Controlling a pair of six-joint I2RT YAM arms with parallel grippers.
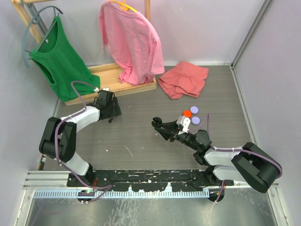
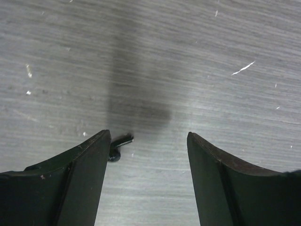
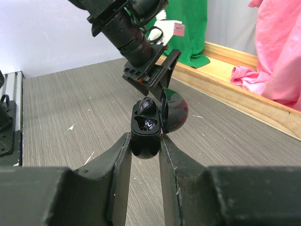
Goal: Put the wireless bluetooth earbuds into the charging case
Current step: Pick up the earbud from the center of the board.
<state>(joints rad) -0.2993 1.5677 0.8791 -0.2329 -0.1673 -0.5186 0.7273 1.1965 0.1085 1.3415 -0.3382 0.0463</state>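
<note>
Left wrist: earbud seemingly against left pincer

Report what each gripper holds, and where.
Right gripper clamps the open black charging case by its lower body. Left gripper holds nothing; its jaws are open near a black earbud.

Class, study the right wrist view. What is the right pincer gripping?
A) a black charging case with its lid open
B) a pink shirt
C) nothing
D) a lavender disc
A: the right pincer is shut on the black charging case, which has its lid hinged open.
</note>
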